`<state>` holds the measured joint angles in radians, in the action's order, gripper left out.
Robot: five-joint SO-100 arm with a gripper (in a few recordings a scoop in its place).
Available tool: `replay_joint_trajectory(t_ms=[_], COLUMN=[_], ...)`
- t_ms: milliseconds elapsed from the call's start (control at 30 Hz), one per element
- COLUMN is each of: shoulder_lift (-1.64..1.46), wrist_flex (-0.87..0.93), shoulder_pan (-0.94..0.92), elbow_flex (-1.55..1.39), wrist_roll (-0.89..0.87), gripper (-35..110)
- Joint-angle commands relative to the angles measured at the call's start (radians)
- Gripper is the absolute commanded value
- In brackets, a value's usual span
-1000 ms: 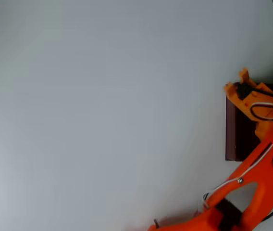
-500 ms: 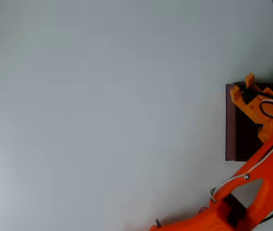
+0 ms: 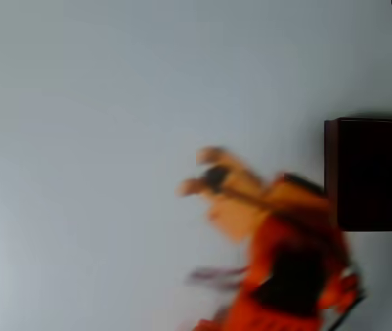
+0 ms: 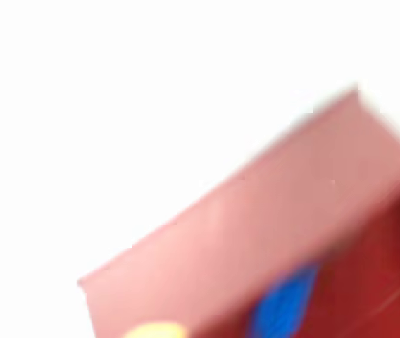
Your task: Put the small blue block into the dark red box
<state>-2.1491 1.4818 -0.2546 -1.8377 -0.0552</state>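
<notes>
- Pale grey bench (image 3: 113, 138) spreads wide and bare across the overhead view.
- At its right edge sits the dark red box (image 3: 372, 174), maroon walls around an almost black inside.
- Left of the box, overlapping its edge in the view, the orange arm (image 3: 286, 269) is smeared by motion blur, its pincer (image 3: 197, 171) pointing almost straight down over the open bench.
- Two orange fingers (image 3: 210, 155) look spread with a gap between them (though the blur is too heavy to be sure).
- In the wrist view the box wall (image 4: 256, 232) runs slantwise, pinkish and washed out.
- Just past that wall, inside the box, lies the small blue block (image 4: 281, 310), blurred.
</notes>
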Motion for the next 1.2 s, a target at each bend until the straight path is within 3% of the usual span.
replay_joint_trajectory(t_ms=[0, 233, 467, 933, 1167], shoulder_lift=[-0.279, -0.462, -0.584, -1.206, -1.207], wrist_flex=[-0.060, -0.126, -0.222, -0.147, -0.140], shoulder_pan=[0.164, 0.462, 0.635, 0.595, 0.600], elbow_flex=[-0.224, -0.468, -0.706, -1.131, -1.161], wrist_roll=[-0.034, 0.012, 0.072, 0.166, 0.161], gripper=[0, 0, 0, 1, 1])
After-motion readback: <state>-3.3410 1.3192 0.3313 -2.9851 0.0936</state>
